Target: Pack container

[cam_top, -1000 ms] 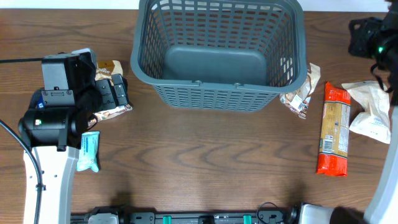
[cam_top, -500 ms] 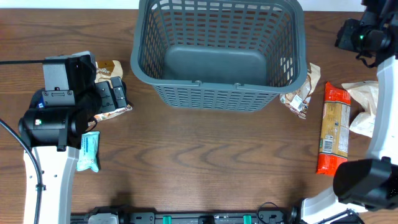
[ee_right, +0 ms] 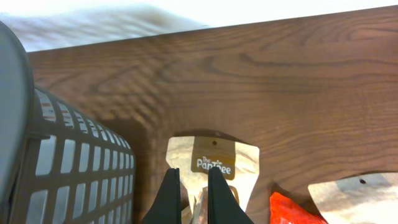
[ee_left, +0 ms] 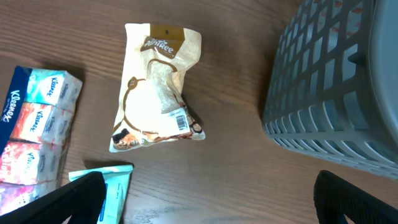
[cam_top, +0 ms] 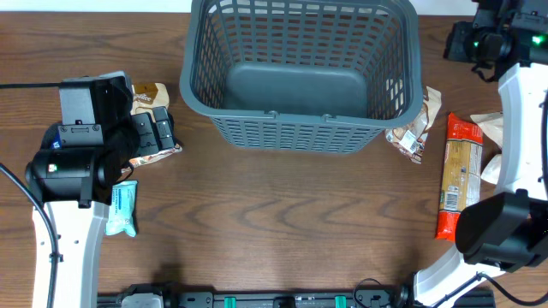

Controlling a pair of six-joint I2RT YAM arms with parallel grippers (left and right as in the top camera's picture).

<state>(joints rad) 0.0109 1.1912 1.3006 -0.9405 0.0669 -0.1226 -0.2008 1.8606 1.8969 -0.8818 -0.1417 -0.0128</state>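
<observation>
Two arms: one at each side of the table (cam_top: 282,214); left and right are reported separately below.
Container (cam_top: 300,128): dark grey lattice basket, upright at the far middle of the table, with its solid base in plain sight from overhead.
Left arm pose: the white link runs up the left edge from the near side. The dark wrist block is bent over the packets to the left of the container.
Left gripper (ee_left: 209,182): jaws spread wide, with one finger (ee_left: 81,196) in each lower corner of the wrist view. They grip nothing, and bare wood lies beneath.
Under left wrist: a cream-and-brown snack packet (ee_left: 158,93) lies flat, apart from the container wall. A Kleenex pack (ee_left: 34,124) is just beside it and a teal packet (ee_left: 115,186) is near.
Right arm pose: stretched from its near-right base along the right edge to the far right corner, with the wrist beyond the container's right side.
Right gripper (ee_right: 193,186): jaws drawn narrow, almost together, with nothing gripped. It is raised off the table.
Beyond right fingers: a cream-and-brown Pap Tree packet (ee_right: 214,165) lies just beside the container's right wall.
Right side goods: an orange-red packet (cam_top: 460,175) lies lengthwise. A white packet (cam_top: 495,137) is partly hidden by the arm.
</observation>
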